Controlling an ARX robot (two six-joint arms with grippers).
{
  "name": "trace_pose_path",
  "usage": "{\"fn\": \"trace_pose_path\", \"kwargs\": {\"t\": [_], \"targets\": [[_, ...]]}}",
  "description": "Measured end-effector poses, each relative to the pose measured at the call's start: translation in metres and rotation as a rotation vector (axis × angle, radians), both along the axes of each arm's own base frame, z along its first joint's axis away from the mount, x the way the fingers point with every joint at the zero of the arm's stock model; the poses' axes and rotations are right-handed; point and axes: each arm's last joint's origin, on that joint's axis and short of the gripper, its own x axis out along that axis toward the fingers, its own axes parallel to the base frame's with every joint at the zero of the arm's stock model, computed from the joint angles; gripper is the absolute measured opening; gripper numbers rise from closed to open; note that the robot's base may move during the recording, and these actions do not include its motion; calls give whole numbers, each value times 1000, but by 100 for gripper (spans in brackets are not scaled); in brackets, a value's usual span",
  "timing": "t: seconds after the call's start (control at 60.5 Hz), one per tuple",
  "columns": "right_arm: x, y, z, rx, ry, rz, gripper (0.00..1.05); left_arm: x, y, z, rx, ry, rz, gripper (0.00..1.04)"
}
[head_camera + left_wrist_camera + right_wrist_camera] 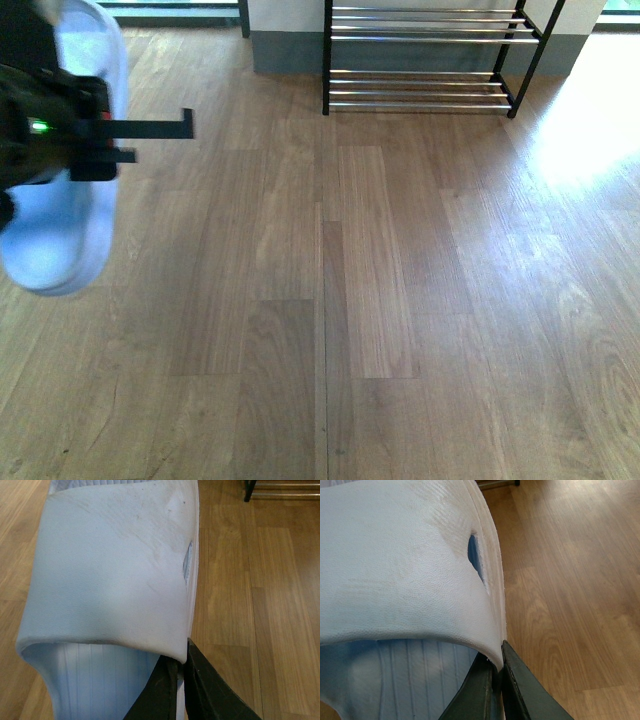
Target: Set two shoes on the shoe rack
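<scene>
White strap edge only: left gripper [181, 656] clamps left shoe [110, 570], right gripper [499, 654] clamps right shoe [395, 565], both short of the shoe rack [425, 40]; such thin pinches may slip in transit.

- Top edge cuts the shoe rack [425, 88], only lower tiers showing.
- A pale slipper [60, 230], blurred, cropped at the front view's left edge.
- A second slipper [405, 565] overflows the right wrist view, both ends out of frame.
</scene>
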Motion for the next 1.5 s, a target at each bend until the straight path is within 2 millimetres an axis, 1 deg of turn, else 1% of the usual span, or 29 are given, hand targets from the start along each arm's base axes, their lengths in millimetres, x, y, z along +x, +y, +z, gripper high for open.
{"fn": "trace_pose_path", "kwargs": {"t": [0.033, 0.083, 0.099, 0.149, 0.165, 0.215, 0.314, 0.364, 0.413, 0.513, 1.504], "targets": [[0, 0, 0, 0, 0, 0, 2, -11, 3, 5, -5, -7, -6, 2], [0, 0, 0, 0, -1, 0, 2, -23, 4, 9, -11, -14, -13, 2], [0, 0, 0, 0, 0, 0, 2, -30, 5, 12, -19, -18, -18, 2], [0, 0, 0, 0, 0, 0, 2, -42, 6, 15, -23, -24, -22, 2], [0, 0, 0, 0, 0, 0, 2, -49, 7, 16, -27, -24, -22, 2], [0, 0, 0, 0, 0, 0, 2, -59, 9, 18, -33, -23, -18, 2], [0, 0, 0, 0, 0, 0, 2, -89, 14, 16, -39, -4, -16, 2], [0, 0, 0, 0, 0, 0, 2, -98, 16, 15, -42, 1, -18, 2], [0, 0, 0, 0, 0, -1, 2, -102, 17, 16, -54, -9, -18, 2], [0, 0, 0, 0, 0, 0, 2, -103, 18, 19, -67, -25, -12, 2], [0, 0, 0, 3, 0, 3, 2, -103, 17, 19, -76, -28, -6, 2]]}}
